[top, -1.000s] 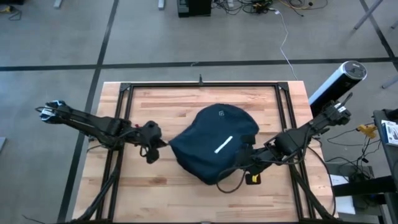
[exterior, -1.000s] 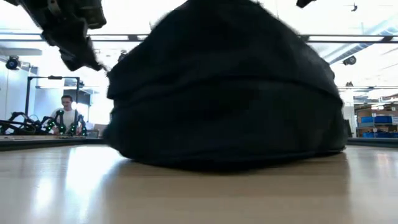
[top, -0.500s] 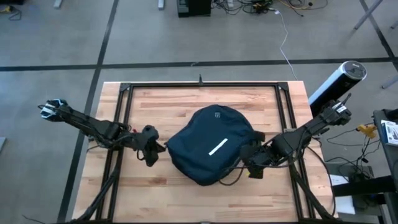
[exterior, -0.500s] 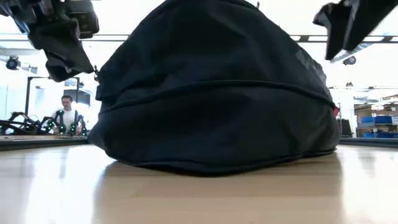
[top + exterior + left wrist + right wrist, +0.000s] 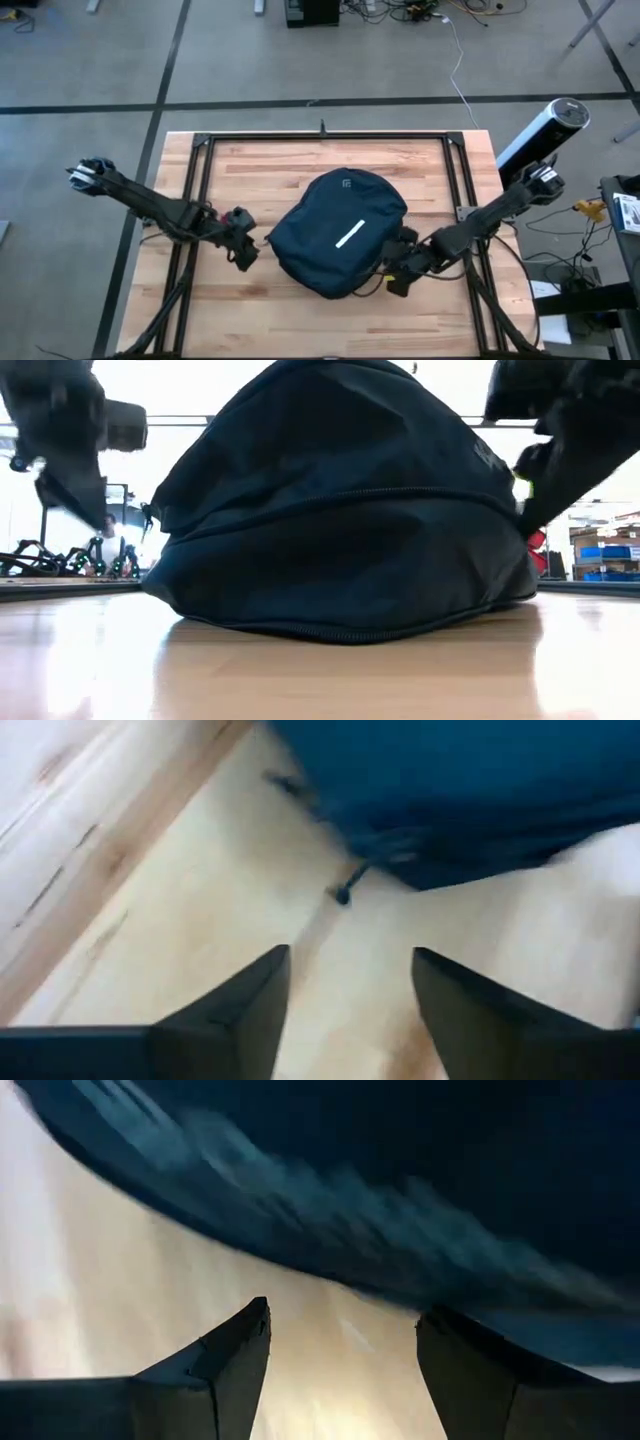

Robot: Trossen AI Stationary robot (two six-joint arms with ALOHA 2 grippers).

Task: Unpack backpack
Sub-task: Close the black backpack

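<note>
A: What does the work surface look like, and the room around it?

B: A light butcher-block table point(image 5: 300, 160) with a black metal frame point(image 5: 320, 139) along its edges, on a grey concrete floor point(image 5: 250, 60). Cables point(image 5: 420, 12) lie on the floor past the far edge, and a white-and-black cylinder point(image 5: 545, 130) stands off the right corner. In the low view, a person point(image 5: 108, 545) stands far back in a bright room beside a second set of dark arms.

A: Where is the backpack relative to the fingers?

B: The backpack point(image 5: 340, 230) lies domed near the middle of the table, between the two grippers. The left gripper point(image 5: 250, 255) sits just off the bag's left edge, with bare wood in front of its fingers point(image 5: 240, 1010) and the blue fabric and a small zipper pull point(image 5: 345, 892) a little ahead of the tips, not touching. The right gripper point(image 5: 393, 278) is at the bag's lower right edge; its fingers point(image 5: 225, 1370) point at the fabric just ahead of them.

A: Are the fingers grasping anything?

B: No. Both pairs are spread, with only table showing in the gap.

A: And the count?

B: One backpack, carrying one white strip point(image 5: 350, 235) and one small logo point(image 5: 348, 183). Two arms, two grippers, two fingers each. One person in the background.
</note>
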